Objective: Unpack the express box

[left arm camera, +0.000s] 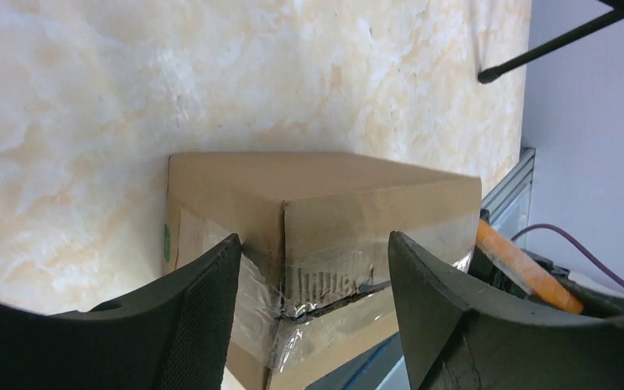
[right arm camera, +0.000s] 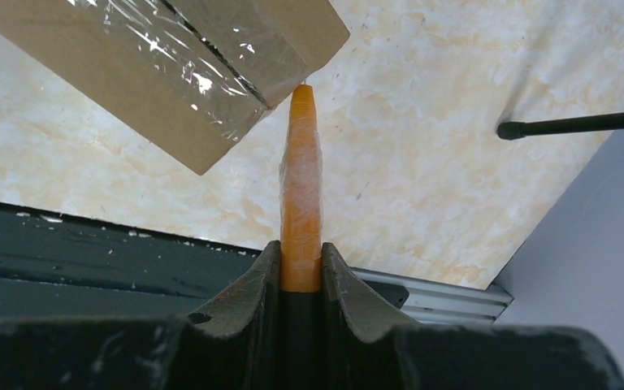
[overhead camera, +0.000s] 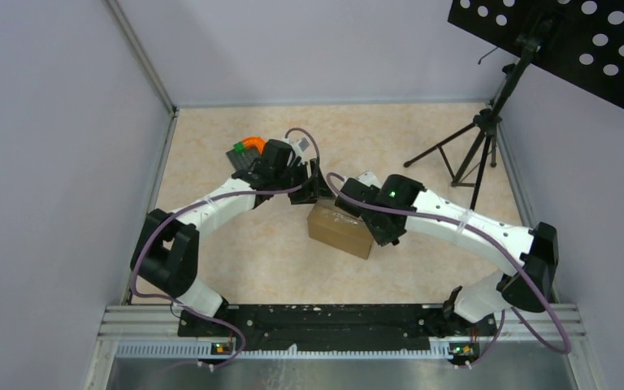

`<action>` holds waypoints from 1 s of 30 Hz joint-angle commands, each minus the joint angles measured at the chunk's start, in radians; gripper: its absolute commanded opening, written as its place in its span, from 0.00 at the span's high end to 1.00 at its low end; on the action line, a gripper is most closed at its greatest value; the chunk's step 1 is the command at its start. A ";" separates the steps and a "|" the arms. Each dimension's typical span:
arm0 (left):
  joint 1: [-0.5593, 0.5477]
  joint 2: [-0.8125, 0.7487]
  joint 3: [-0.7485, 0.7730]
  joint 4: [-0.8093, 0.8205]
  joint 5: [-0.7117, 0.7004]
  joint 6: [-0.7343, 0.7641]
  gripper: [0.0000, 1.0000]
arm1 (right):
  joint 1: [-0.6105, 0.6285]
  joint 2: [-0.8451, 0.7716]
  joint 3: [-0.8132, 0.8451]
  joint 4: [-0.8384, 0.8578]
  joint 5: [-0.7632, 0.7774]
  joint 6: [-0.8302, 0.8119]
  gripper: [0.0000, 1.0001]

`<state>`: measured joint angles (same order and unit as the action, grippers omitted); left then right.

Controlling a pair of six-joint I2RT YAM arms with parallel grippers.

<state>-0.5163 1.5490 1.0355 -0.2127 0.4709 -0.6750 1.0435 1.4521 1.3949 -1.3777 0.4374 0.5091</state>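
**A:** Where is the express box [overhead camera: 341, 229]?

**B:** In the middle of the top view, lying on the marbled worktop [overhead camera: 236, 252] between the two wrists. Its flaps are down, and clear tape runs along the seam.

**A:** And the left fingers [left arm camera: 203, 325]?

**B:** They are partly open and may hold the box. In the left wrist view they fill the lower corners, with the taped end of the box showing in the gap between them. I cannot tell whether they touch the cardboard.

**A:** The right fingers [right arm camera: 252, 301]?

**B:** Almost closed, pinching an orange tool [right arm camera: 301, 195] that stands straight up the centre of the right wrist view. Its pointed tip meets the corner of the box at the tape seam, in the upper middle of that frame.

**A:** What about the tape itself?

**B:** It is wrinkled, and the left wrist view shows a dark gap along the seam.
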 commanded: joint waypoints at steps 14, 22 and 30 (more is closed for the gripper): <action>0.028 0.104 0.257 -0.065 0.017 0.109 0.26 | 0.005 -0.087 0.065 -0.006 -0.006 0.048 1.00; 0.104 -0.059 0.196 -0.200 -0.064 0.160 0.23 | -0.035 -0.084 0.229 -0.118 0.151 0.030 1.00; 0.107 -0.221 -0.053 -0.113 0.023 0.033 0.27 | -0.009 0.035 0.446 0.054 0.160 -0.194 1.00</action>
<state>-0.4065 1.3788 1.0843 -0.3805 0.4339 -0.5709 1.0203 1.4242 1.7638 -1.4342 0.5690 0.4511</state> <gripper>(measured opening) 0.744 0.183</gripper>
